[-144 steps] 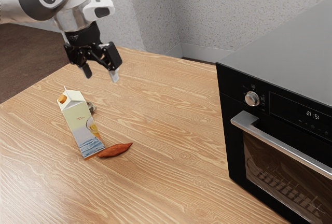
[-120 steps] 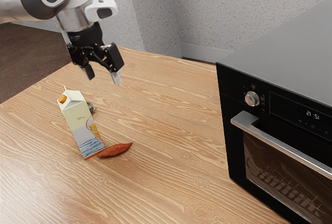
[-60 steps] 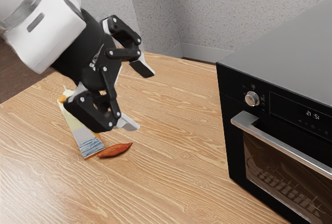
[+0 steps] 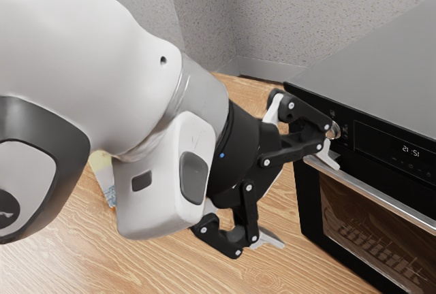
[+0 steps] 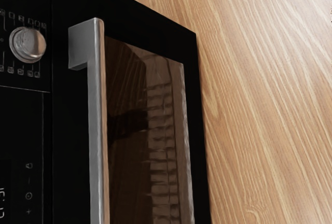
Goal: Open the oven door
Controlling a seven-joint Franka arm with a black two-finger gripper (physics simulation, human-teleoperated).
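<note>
Oven door (image 4: 361,239) closed; handle (image 4: 388,205) nr gripper (image 4: 301,197), contact unclr. Fingers well apart. Bench (image 4: 170,267) wood-grain; carton (image 4: 103,175) part-hidden behind arm. Speckled wall (image 4: 286,22) beyond.

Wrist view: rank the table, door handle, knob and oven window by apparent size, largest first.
1. Table
2. Oven window
3. Door handle, long but narrow
4. Knob

Ranked by visible area; table, window and handle are all cut off by the picture's edge.
</note>
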